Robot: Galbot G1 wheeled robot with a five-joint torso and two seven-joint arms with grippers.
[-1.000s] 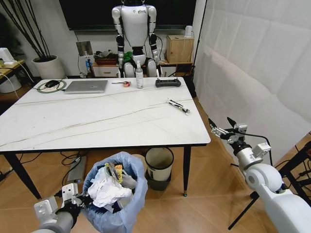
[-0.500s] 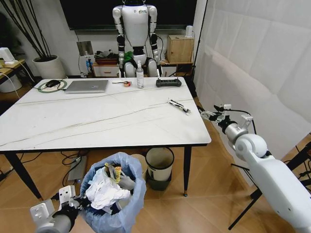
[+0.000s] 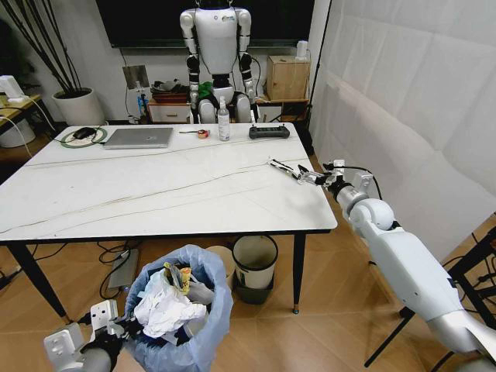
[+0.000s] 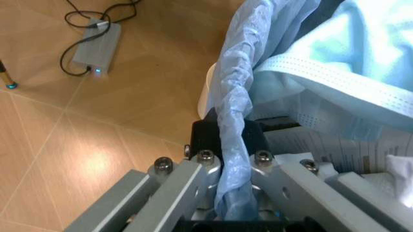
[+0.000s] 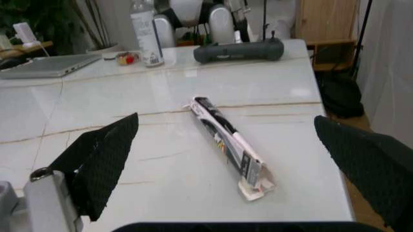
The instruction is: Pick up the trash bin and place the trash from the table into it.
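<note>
The trash bin, lined with a light-blue bag and stuffed with white tissues and other trash, hangs low in front of the table. My left gripper is shut on its rim; the left wrist view shows the gripper pinching the blue bag. A long white-and-black wrapper lies near the table's right edge. My right gripper is open just to its right, at table height. In the right wrist view the wrapper lies between and ahead of the black fingertips.
At the table's far side stand a silver laptop, a spray bottle and a black controller. A white round bin sits under the table. A humanoid robot stands behind; a white screen lines the right.
My right arm has swung in from the right side to the table's right edge, up to the wrapper. The bin and left gripper have barely moved.
</note>
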